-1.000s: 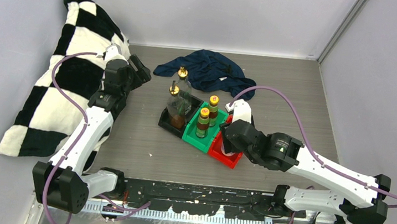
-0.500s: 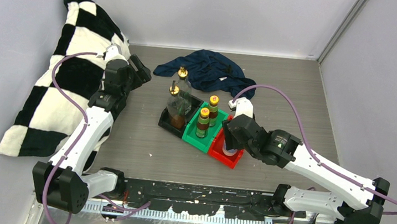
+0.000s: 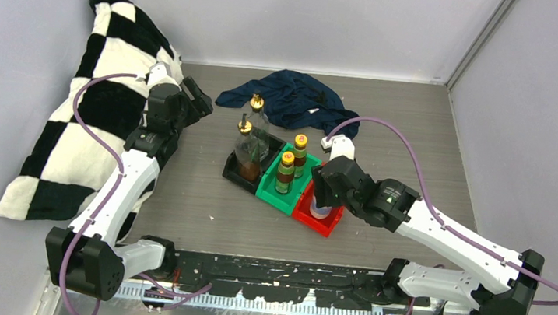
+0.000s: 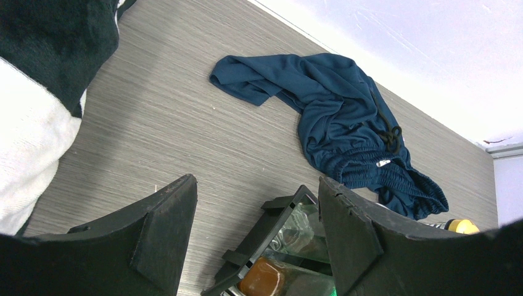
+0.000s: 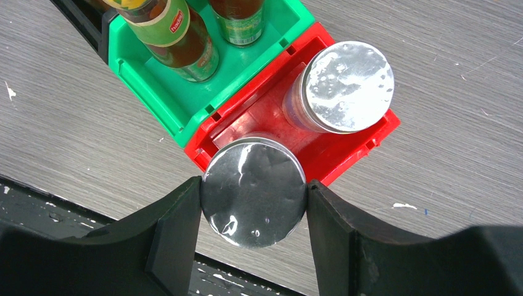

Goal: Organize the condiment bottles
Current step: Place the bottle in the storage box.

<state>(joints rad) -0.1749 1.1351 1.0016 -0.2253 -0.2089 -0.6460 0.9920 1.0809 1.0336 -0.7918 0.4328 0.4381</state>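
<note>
My right gripper [image 5: 253, 206] is shut on a silver-lidded jar [image 5: 253, 188] and holds it upright at the near end of the red bin [image 5: 364, 145]. A second jar [image 5: 348, 86] stands at the bin's far end. Two dark bottles with yellow caps [image 3: 300, 153] [image 3: 286, 171] stand in the green bin [image 3: 272, 192]. Two clear glass bottles with gold tops [image 3: 255, 120] [image 3: 244, 144] stand in the black bin [image 3: 233, 175]. My left gripper [image 4: 256, 185] is open and empty, raised left of the bins, near the pillow.
A black-and-white checkered pillow [image 3: 86, 106] lies along the left wall. A dark blue cloth [image 3: 290, 96] lies crumpled behind the bins. The three bins sit side by side mid-table. Walls close in on the left, back and right.
My right gripper has shifted slightly to the far left with the jar, over the red bin's near end. The left arm has not moved.
</note>
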